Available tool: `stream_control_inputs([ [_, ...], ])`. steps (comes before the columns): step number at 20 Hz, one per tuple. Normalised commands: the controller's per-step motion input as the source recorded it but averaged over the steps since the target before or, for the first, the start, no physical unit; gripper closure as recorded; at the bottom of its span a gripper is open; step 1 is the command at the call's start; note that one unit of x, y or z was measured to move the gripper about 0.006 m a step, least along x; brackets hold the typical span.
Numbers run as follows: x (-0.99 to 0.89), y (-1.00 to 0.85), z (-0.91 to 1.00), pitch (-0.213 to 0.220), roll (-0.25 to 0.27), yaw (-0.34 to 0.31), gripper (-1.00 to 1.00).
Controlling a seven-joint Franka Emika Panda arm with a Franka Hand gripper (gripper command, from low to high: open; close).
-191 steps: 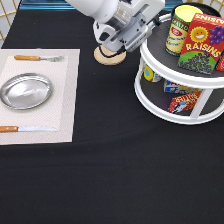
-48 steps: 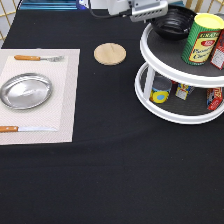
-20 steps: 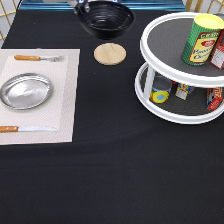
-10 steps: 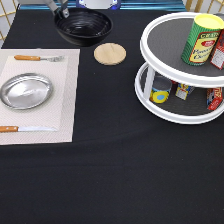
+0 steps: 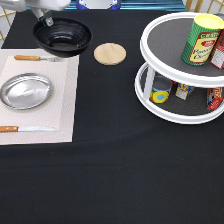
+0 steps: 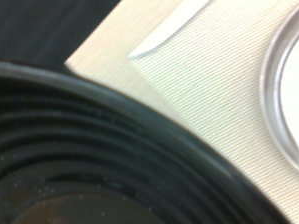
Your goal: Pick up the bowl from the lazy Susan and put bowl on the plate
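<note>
The glossy black bowl hangs above the table at the exterior view's top left, over the placemat's far corner. My gripper is shut on the bowl's far-left rim, and the arm runs off the top edge. The silver plate lies bare on the placemat, below and left of the bowl. The white two-tier lazy Susan stands at the right with no bowl on it. In the wrist view the bowl's ridged inside fills the lower left, with the plate's rim beyond it.
A round wooden coaster lies right of the bowl. On the pale placemat, a fork and a knife flank the plate. A yellow can stands on the lazy Susan's top tier, and small cans and boxes sit below.
The bowl has left the lazy Susan's top tier and travelled left across the back of the table in my gripper. It is now higher and nearer the placemat.
</note>
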Motion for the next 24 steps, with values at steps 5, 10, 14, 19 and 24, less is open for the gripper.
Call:
stream_control_inputs([
  [5, 0.15, -0.48, -0.15, -0.001, 0.0, -0.19, 1.0],
  [10, 0.07, -0.4, -0.35, -0.011, 0.0, -0.228, 1.0],
  [14, 0.0, -0.26, -0.6, -0.036, -0.003, -0.288, 1.0],
  [19, 0.0, -0.25, -0.6, -0.031, 0.0, -0.293, 1.0],
  [24, 0.0, -0.31, -0.48, -0.004, 0.0, -0.265, 1.0],
])
